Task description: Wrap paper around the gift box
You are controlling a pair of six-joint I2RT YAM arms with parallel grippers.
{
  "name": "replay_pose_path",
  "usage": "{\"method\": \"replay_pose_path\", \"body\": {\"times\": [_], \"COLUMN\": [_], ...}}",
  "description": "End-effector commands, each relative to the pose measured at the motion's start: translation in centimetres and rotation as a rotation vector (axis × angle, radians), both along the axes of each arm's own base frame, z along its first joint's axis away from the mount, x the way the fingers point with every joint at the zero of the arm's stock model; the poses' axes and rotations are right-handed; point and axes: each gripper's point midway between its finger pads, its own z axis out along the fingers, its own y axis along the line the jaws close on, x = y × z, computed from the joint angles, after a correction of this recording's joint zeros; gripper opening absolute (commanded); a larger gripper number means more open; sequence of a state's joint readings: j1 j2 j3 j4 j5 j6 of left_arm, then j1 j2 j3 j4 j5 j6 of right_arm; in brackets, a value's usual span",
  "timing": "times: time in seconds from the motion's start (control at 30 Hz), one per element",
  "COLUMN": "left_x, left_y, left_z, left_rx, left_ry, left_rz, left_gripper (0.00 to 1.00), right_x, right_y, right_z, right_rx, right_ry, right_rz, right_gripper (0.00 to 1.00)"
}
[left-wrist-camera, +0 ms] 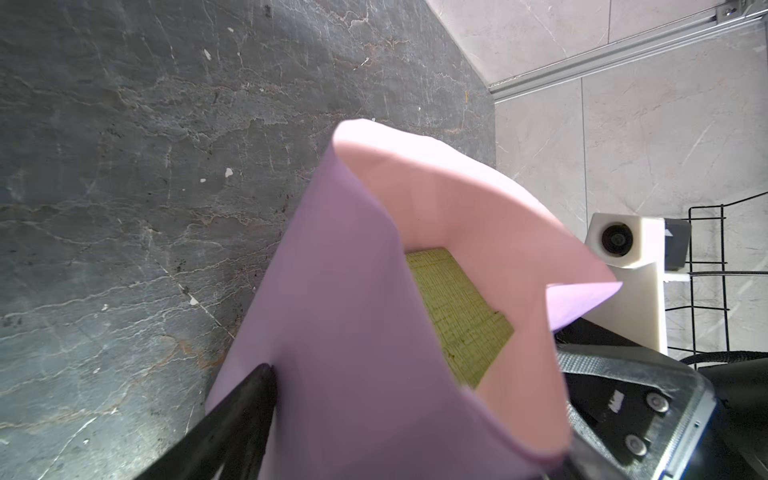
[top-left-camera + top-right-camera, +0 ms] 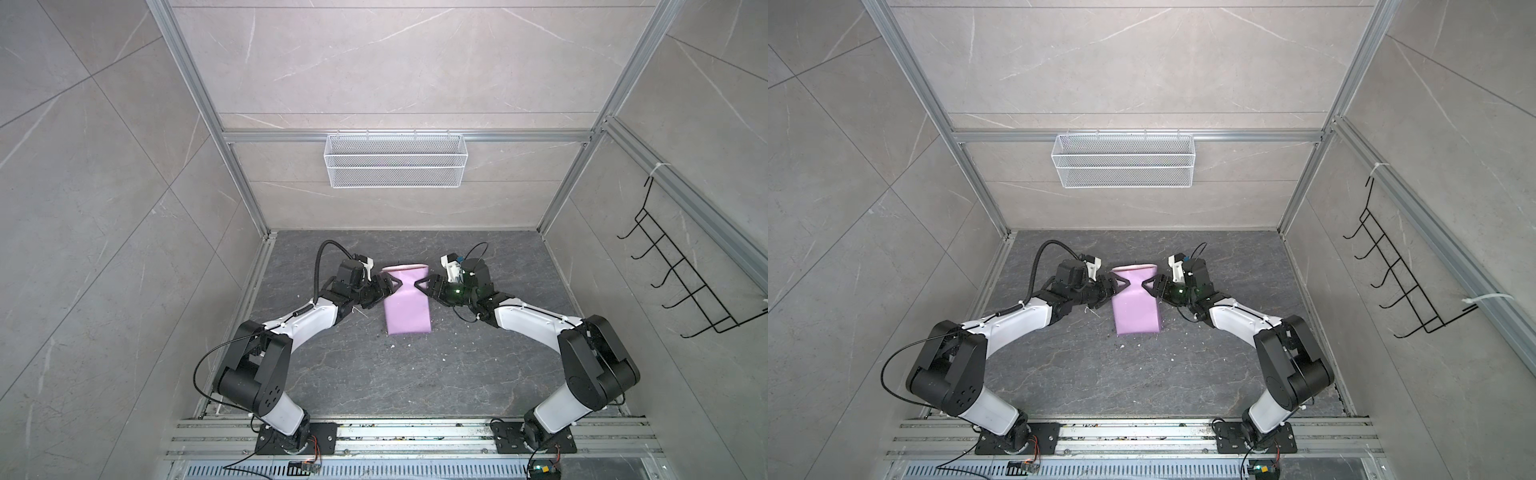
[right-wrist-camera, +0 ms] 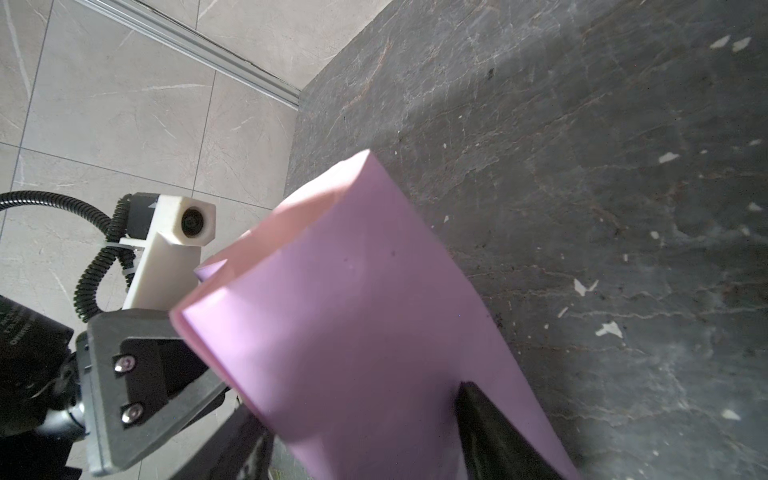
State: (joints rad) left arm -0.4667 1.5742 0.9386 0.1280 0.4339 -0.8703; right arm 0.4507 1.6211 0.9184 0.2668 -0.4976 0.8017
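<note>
The paper (image 2: 407, 307) (image 2: 1136, 311) is wrapped lilac side out into an open tube on the dark table, in both top views. Its near end rests on the table and its far end gapes, showing the pink inner face. In the left wrist view the olive ribbed gift box (image 1: 453, 307) shows inside that opening. My left gripper (image 2: 397, 286) (image 1: 395, 415) grips the tube's left side and my right gripper (image 2: 419, 286) (image 3: 357, 407) its right side. Each has one black finger (image 1: 249, 399) (image 3: 482, 411) pressed on the lilac paper (image 3: 353, 332). The opposite fingers are mostly hidden.
A white mesh basket (image 2: 395, 160) hangs on the back wall. A black wire rack (image 2: 685, 282) hangs on the right wall. Small white scraps (image 2: 409, 345) lie on the table near the tube. Each wrist camera (image 1: 619, 241) (image 3: 191, 222) faces the other closely.
</note>
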Motion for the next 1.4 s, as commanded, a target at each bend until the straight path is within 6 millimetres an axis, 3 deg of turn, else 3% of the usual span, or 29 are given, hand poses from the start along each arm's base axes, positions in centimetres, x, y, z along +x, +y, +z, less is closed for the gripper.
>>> {"method": "replay_pose_path", "body": {"times": [0.0,0.17,0.43,0.57,0.8,1.0,1.13,1.37], "left_x": [-1.3,-2.1,-4.7,-5.1,-4.6,-3.6,-2.9,-2.6], "left_y": [-1.9,-1.8,-1.0,-0.4,1.2,3.6,4.6,3.9], "left_z": [4.5,3.7,1.3,0.5,0.2,-0.6,-1.1,-1.6], "left_rx": [-0.079,-0.057,0.098,0.161,0.216,0.334,0.399,0.402], "left_ry": [-0.11,-0.105,-0.118,-0.131,-0.163,-0.173,-0.181,-0.182], "left_rz": [-0.1,-0.112,-0.11,-0.092,-0.018,0.044,0.063,0.027], "left_gripper": [0.8,0.76,0.7,0.7,0.77,0.81,0.81,0.79], "right_x": [-1.6,-2.2,-4.7,-5.7,-5.6,-5.3,-4.9,-3.7], "right_y": [2.5,2.8,2.8,1.7,-0.3,-1.0,-0.9,-0.6], "right_z": [3.4,3.2,0.8,-1.1,-3.9,-4.1,-3.1,-1.3], "right_rx": [0.084,0.076,-0.004,-0.103,-0.236,-0.302,-0.319,-0.361], "right_ry": [-0.069,-0.075,-0.073,-0.072,-0.034,-0.047,-0.072,-0.121], "right_rz": [0.095,0.104,0.116,0.084,0.016,0.006,0.013,0.026], "right_gripper": [0.7,0.69,0.65,0.62,0.55,0.52,0.52,0.59]}}
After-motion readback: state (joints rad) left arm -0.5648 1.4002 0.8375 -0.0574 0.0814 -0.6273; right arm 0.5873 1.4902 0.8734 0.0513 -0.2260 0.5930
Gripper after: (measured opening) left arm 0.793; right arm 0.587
